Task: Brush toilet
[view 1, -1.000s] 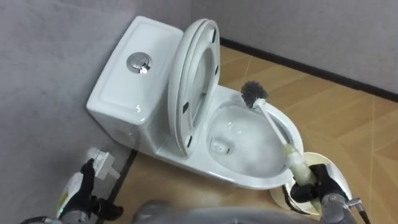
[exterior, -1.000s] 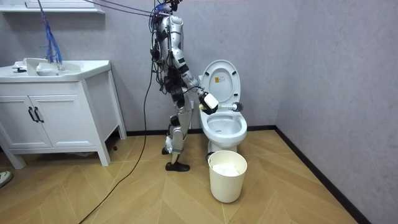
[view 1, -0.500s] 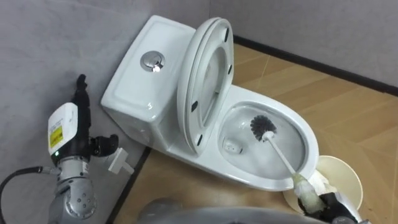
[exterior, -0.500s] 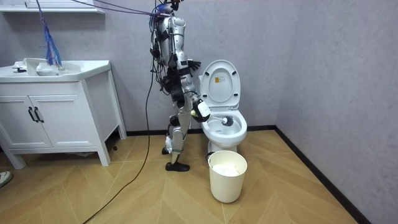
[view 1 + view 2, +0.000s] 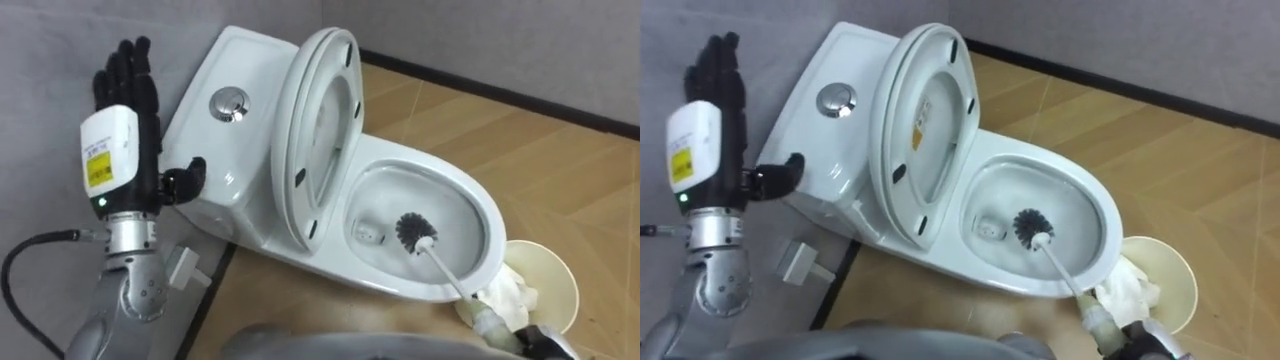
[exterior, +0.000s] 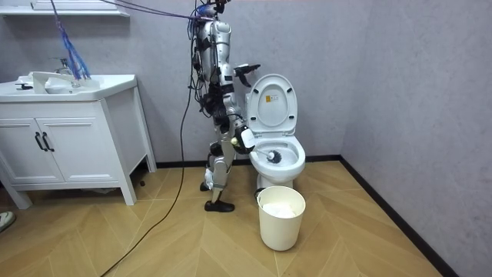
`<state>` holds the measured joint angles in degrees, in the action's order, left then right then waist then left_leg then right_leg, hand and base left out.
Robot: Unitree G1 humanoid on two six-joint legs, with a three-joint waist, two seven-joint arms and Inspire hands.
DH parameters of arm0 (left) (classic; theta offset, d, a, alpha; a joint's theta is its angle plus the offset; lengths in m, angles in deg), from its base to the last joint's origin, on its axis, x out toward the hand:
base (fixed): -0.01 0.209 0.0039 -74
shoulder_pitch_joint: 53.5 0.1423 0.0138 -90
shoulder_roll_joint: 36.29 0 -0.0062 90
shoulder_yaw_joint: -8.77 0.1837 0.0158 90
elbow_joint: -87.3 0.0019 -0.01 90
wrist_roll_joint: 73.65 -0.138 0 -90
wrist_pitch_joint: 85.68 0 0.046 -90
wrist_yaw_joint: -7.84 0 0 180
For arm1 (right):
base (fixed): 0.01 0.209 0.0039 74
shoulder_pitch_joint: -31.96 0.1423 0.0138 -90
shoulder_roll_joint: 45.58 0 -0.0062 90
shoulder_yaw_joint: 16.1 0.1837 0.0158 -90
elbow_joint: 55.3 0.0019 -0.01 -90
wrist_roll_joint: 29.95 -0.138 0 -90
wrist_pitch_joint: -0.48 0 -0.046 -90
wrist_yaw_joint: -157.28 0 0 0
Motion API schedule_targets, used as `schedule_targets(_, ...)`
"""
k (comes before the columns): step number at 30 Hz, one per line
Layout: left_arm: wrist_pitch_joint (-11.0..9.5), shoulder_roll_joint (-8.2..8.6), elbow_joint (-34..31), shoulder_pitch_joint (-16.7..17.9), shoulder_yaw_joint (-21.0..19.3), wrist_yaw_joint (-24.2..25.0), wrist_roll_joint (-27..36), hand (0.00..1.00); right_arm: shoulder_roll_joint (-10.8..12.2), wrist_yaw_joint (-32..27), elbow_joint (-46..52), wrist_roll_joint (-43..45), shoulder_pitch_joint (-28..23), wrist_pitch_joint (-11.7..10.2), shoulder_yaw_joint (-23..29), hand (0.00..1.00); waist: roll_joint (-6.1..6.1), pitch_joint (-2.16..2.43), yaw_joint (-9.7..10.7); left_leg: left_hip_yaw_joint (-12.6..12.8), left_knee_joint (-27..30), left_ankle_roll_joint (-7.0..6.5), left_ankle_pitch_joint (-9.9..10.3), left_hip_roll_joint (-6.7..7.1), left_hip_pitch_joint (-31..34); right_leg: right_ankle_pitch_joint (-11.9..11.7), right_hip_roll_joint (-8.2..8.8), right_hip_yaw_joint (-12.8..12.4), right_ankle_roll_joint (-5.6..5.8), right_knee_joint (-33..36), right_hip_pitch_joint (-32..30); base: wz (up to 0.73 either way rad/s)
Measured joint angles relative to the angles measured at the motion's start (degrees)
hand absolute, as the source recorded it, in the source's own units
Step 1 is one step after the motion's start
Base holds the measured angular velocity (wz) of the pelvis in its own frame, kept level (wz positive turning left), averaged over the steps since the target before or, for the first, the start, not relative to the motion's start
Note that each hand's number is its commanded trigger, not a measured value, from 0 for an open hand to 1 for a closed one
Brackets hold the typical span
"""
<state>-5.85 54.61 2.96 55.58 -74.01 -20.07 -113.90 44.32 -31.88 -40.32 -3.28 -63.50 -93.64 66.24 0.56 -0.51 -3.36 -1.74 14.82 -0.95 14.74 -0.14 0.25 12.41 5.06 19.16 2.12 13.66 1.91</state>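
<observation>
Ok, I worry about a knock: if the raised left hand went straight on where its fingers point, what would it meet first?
Probably the grey wall: the left hand points its straight fingers at it, left of the cistern. Depth is unclear. The right hand holds the toilet brush.

Left hand (image 5: 130, 115) raised, fingers (image 5: 128, 68) straight

Both eye views look steeply down from the robot's head, close over the white ceramic toilet (image 5: 245, 58) (near-identical framing). Room view stands metres off, facing the grey wall (image 6: 384, 77), sharing toilet and round cream plastic bin (image 6: 280, 219).
</observation>
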Motion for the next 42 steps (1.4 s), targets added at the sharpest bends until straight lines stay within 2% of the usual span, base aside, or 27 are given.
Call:
schedule_targets(3,1.03,0.03,2.59,0.03,2.52,4.28,1.49,0.0,0.01,0.65,0.95,1.64,0.6,0.27,-0.02,1.0,0.48,-0.02,0.07,0.72,0.01,0.01,-0.02,-0.06,0.32,0.0,-0.09,-0.72,-0.09,0.15,-1.02,-0.11)
schedule_targets(4,1.02,0.03,4.13,0.03,2.77,5.51,1.51,0.0,0.0,0.63,1.52,2.91,0.9,0.5,0.1,1.0,0.78,-0.15,0.06,0.76,0.04,0.0,-0.02,-0.06,0.43,-0.01,-0.09,-0.88,-0.1,0.25,-1.2,-0.06)
schedule_targets(8,1.22,-0.14,6.99,-0.04,3.17,7.74,2.71,0.0,-0.02,0.54,3.34,4.45,1.73,0.5,0.17,1.0,1.23,-0.17,0.44,0.9,0.64,0.0,-0.02,-0.07,1.45,-0.09,-0.06,-0.76,-0.22,0.45,-2.05,-0.01)
schedule_targets(11,1.06,-0.47,9.14,-1.76,4.81,7.77,3.63,0.0,-0.21,0.44,4.11,4.45,2.77,0.5,-0.12,1.0,0.63,0.13,-0.04,1.18,0.9,-0.01,-0.02,-0.07,2.63,-0.1,0.1,-1.1,-0.23,1.44,-3.58,-0.05)
schedule_targets(12,1.07,-0.91,9.6,-2.41,5.34,8.13,3.65,0.0,-0.31,0.21,4.04,4.46,3.57,0.51,-0.4,1.0,0.25,0.36,-0.06,1.29,1.04,-0.07,-0.07,-0.05,3.35,-0.11,0.2,-1.22,-0.25,2.1,-4.56,-0.05)
schedule_targets(13,1.0,-1.27,10.36,-3.29,5.65,8.5,3.63,0.0,-0.5,-0.19,3.82,4.53,4.61,0.53,-0.76,1.0,-0.18,0.4,-0.19,1.44,1.11,-0.12,-0.32,-0.01,4.1,-0.11,0.36,-1.44,-0.25,2.73,-5.54,-0.04)
schedule_targets(14,1.01,-1.31,10.91,-3.55,5.85,8.56,3.66,0.0,-0.74,-0.35,3.74,4.71,5.23,0.54,-1.11,1.0,-0.19,0.31,-0.27,1.48,1.38,-0.13,-0.33,-0.01,4.52,-0.11,0.43,-1.58,-0.25,3.15,-6.19,-0.04)
schedule_targets(16,1.18,-1.33,12.89,-5.82,6.88,8.52,3.68,0.0,-1.88,-1.29,3.71,6.11,8.23,1.55,-2.76,1.0,-1.58,0.25,-0.47,1.49,2.98,-0.21,-0.37,0.1,6.86,-0.2,0.79,-1.68,-0.4,4.35,-8.4,-0.02)
schedule_targets(17,1.1,-1.34,13.53,-6.02,7.05,8.42,3.64,0.0,-2.07,-1.69,3.72,6.61,9.04,1.86,-3.32,1.0,-1.8,0.26,-0.59,1.51,3.15,-0.26,-0.4,0.18,7.47,-0.18,0.89,-1.71,-0.44,4.83,-9.19,-0.07)
schedule_targets(19,0.9,-1.35,14.78,-9.04,7.16,8.54,3.36,0.0,-2.43,-2.77,3.99,9.2,11.73,2.34,-4.61,1.0,-1.62,0.02,-1.79,1.99,4.59,-0.26,-0.64,0.53,10.51,0.15,1.39,-2.38,-0.99,7.56,-13.04,-0.08)
schedule_targets(23,0.32,-1.36,16.47,-12.92,7.34,8.38,3.3,0.0,-3.21,-3.63,3.99,12.85,15.49,2.27,-5.3,1.0,-1.48,-0.35,-2.86,2.1,7.51,-0.23,-1.02,0.79,15.44,0.08,2.16,-2.76,-1.6,10.74,-18.1,0.0)
schedule_targets(25,0.26,-1.4,17.27,-15.66,7.73,7.94,3.42,0.0,-4.17,-4.48,4.8,14.57,17.84,3.0,-7.45,1.0,-1.6,-0.72,-3.66,2.4,9.05,-0.38,-1.13,0.84,19.21,-0.13,2.5,-3.1,-2.01,12.47,-21.76,-0.05)
schedule_targets(28,0.3,-1.67,17.5,-18.26,8.61,6.24,3.37,0.0,-4.89,-5.23,5.69,15.55,19.98,3.5,-9.18,1.0,-1.59,-0.86,-4.34,2.83,10.46,-0.49,-1.61,0.94,23.78,-0.47,2.87,-3.43,-2.47,13.65,-26.59,-0.05)
schedule_targets(32,0.31,-1.79,17.4,-19.87,9.77,2.9,3.45,0.0,-5.11,-6.53,6.19,16.38,21.76,5.28,-11.52,1.0,-1.57,-0.92,-5.61,3.62,11.03,-0.42,-2.52,0.86,28.14,-1.39,2.96,-4.34,-3.08,15.06,-31.67,-0.12)
schedule_targets(37,1.11,-1.71,16.95,-22.79,12.07,-2.01,3.54,0.0,-8.13,-6.51,6.35,14.66,25.23,9.19,-17.96,1.0,-2.22,-1.49,-7.48,4.55,13.24,-0.33,-2.79,0.87,34.64,-1.27,3.58,-5.67,-3.68,18.19,-39.02,-0.03)
schedule_targets(42,1.71,-1.6,14.42,-23.48,12.88,-6.39,3.51,0.0,-9.47,-6.18,7.04,10.14,26.87,10.51,-18.49,1.0,-2.54,-1.55,-8.04,4.49,15.57,-0.22,-2.9,0.77,40.69,-1.47,3.71,-5.9,-4.19,20.11,-44.97,0.01)
